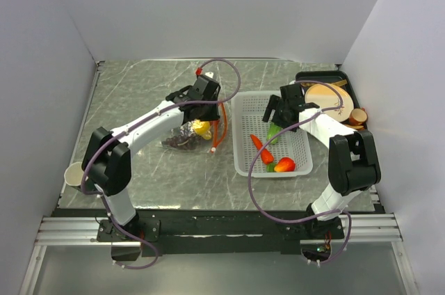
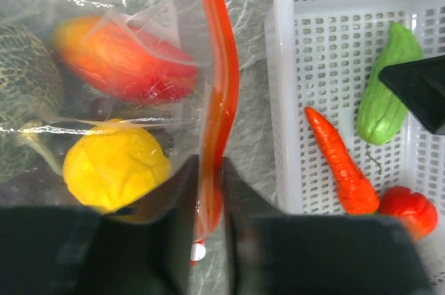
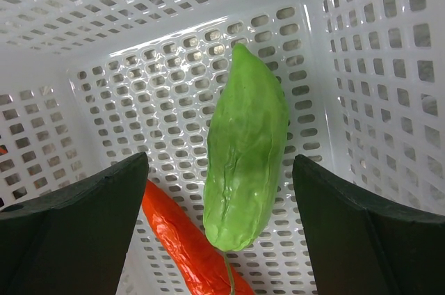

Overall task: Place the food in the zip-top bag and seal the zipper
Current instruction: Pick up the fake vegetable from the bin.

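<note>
The clear zip-top bag (image 1: 186,135) lies left of the white basket, and the left wrist view (image 2: 149,27) shows a yellow piece (image 2: 115,166), an orange-red piece (image 2: 122,62) and a netted dark green fruit (image 2: 24,100) inside it. My left gripper (image 2: 207,204) is shut on the bag's orange-red zipper strip (image 2: 221,86), which also shows in the top view (image 1: 221,130). My right gripper (image 3: 219,190) is open inside the basket, its jaws either side of a light green piece (image 3: 247,149). A carrot (image 3: 184,246) lies beside it. A red piece (image 1: 284,164) sits at the basket's near end.
The white perforated basket (image 1: 245,104) stands mid-table. A black tray (image 1: 306,78) at the back right holds a tan wooden disc (image 1: 324,97); a small brown cup (image 1: 358,115) sits beside it. A pale cup (image 1: 73,174) stands at the near left.
</note>
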Controlling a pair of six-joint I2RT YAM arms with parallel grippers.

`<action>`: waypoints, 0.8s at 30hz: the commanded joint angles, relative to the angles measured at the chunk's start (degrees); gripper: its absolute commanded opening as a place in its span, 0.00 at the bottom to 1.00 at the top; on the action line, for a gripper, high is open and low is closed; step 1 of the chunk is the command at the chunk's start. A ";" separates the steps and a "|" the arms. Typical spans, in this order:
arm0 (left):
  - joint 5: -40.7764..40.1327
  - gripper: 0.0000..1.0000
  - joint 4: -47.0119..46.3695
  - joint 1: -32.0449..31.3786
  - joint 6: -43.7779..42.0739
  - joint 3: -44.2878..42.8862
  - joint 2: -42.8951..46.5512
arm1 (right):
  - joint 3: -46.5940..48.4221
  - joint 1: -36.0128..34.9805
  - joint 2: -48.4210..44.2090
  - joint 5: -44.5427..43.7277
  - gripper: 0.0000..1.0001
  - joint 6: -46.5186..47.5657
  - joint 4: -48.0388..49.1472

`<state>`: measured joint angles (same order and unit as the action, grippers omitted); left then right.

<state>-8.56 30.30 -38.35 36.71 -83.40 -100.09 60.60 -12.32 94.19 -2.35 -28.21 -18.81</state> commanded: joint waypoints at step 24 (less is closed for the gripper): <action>-3.66 0.01 2.48 0.55 -1.37 -2.47 9.04 | -0.66 0.89 5.56 4.71 0.56 -1.32 2.37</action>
<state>-11.73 32.97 -38.28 36.56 -84.25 -94.28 59.99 -11.73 98.50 -0.47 -28.99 -18.41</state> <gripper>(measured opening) 0.020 0.658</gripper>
